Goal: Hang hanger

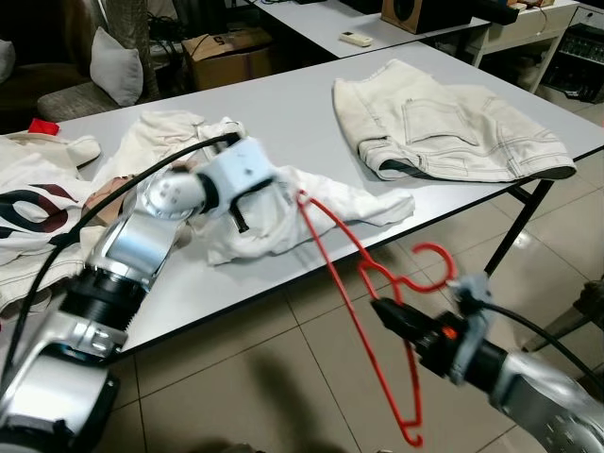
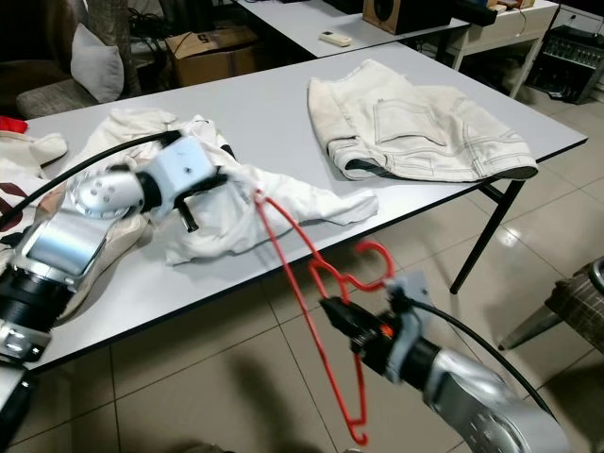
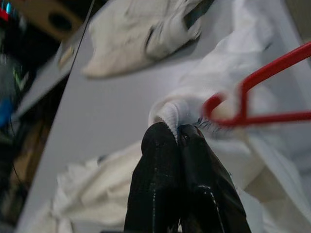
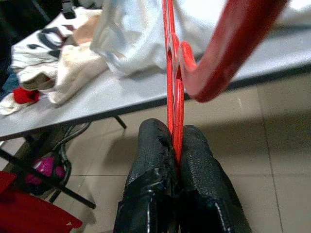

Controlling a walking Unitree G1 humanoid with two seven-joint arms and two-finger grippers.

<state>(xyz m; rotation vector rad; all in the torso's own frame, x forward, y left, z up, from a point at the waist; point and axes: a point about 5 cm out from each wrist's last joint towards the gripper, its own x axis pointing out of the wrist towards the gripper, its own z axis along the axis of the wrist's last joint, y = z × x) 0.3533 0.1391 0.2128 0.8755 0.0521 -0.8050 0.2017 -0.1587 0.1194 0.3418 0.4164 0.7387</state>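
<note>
1. My right hand (image 1: 382,310) sits at about 5 o'clock in the head view, off the surface's (image 1: 293,104) near edge and above the floor tiles, fingers clamped tight on the red hanger (image 1: 363,283) just below its hook.
2. The hanger is tilted: one end reaches up toward 11 o'clock into the white shirt (image 1: 283,212); the other hangs toward the floor.
3. My left hand (image 3: 179,136) is over the surface left of centre, fingers pinched together on a fold of the shirt right beside the hanger's end.
4. Pale shorts (image 1: 444,123) lie flat at 1 o'clock, well apart from the shirt.
5. More clothes (image 1: 38,189) are heaped at 9 o'clock.
</note>
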